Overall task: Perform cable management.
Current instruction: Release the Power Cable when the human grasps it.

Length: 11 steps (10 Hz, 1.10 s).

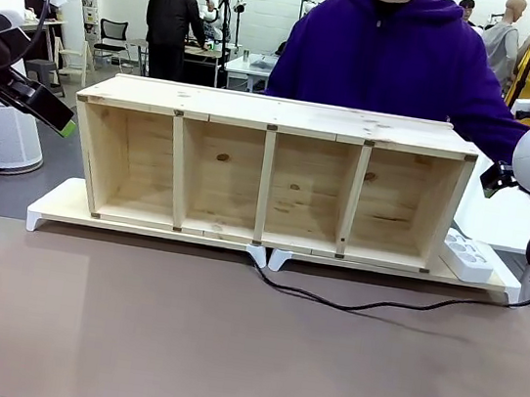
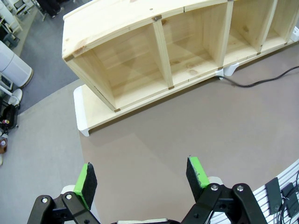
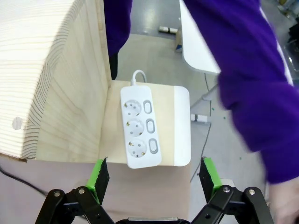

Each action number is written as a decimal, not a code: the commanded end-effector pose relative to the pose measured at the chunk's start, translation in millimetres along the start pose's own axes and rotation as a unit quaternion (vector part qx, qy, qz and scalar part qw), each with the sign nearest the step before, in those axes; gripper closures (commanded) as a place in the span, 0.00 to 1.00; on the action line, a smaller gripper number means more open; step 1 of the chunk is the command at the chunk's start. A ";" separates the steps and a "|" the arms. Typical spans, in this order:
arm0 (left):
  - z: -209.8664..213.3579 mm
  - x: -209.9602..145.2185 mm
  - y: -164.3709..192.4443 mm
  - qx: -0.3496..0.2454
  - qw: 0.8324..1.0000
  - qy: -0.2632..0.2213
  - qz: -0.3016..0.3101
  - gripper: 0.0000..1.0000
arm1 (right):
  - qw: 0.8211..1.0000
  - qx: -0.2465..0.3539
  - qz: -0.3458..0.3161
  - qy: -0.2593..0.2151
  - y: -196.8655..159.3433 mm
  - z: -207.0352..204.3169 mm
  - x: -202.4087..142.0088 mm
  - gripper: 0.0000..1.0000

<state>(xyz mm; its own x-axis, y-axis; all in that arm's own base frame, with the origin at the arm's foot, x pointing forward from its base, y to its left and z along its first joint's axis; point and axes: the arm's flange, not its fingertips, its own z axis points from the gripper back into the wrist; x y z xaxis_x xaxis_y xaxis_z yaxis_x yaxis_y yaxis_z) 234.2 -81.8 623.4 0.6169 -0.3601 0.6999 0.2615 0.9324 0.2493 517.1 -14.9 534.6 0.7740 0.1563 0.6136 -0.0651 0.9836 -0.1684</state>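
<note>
Cable [image 1: 369, 302]: black cord lying loose on the brown counter [image 1: 224, 351], running from under the middle of the shelf's base toward the right edge; no claw touches it.
Shelf [image 1: 269, 170]: pale wood, four open compartments, on a pale wood base with white feet.
Power strip [image 3: 139, 127]: white, three sockets, on the base just beside the shelf's right end.
Left claw [image 2: 142, 178]: fingers spread wide, holding nothing, above bare counter.
Right claw [image 3: 154, 176]: fingers spread wide, holding nothing, above the power strip.
Person [image 1: 399, 50]: purple hoodie, behind the shelf.
</note>
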 end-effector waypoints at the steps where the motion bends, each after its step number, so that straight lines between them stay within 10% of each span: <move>1: 2.0 15.2 -17.0 -0.115 0.990 -0.074 -0.032 0.00 | 1.000 0.000 -0.002 0.001 0.5 -0.2 -0.2 0.00; 2: 9.5 29.1 -35.3 -0.495 0.833 -0.248 -0.010 0.00 | 1.000 0.000 -0.002 0.001 0.5 -0.2 -0.2 0.00; 3: 4.0 5.4 -6.5 -0.027 0.999 -0.025 -0.008 0.00 | 1.000 0.000 -0.002 0.001 0.5 -0.2 -0.2 0.00; 11: 4.0 5.4 -6.5 -0.027 0.999 -0.025 -0.008 0.00 | 1.000 0.000 -0.002 0.001 0.5 -0.2 -0.2 0.00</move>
<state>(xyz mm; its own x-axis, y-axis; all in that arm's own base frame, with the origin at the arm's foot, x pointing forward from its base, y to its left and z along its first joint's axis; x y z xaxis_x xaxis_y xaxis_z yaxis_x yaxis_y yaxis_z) 235.4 -88.8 628.5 0.5684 -0.3696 0.7350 0.3168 0.9229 0.2190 517.1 -15.0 534.5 0.7742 0.1560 0.6134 -0.0649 0.9836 -0.1683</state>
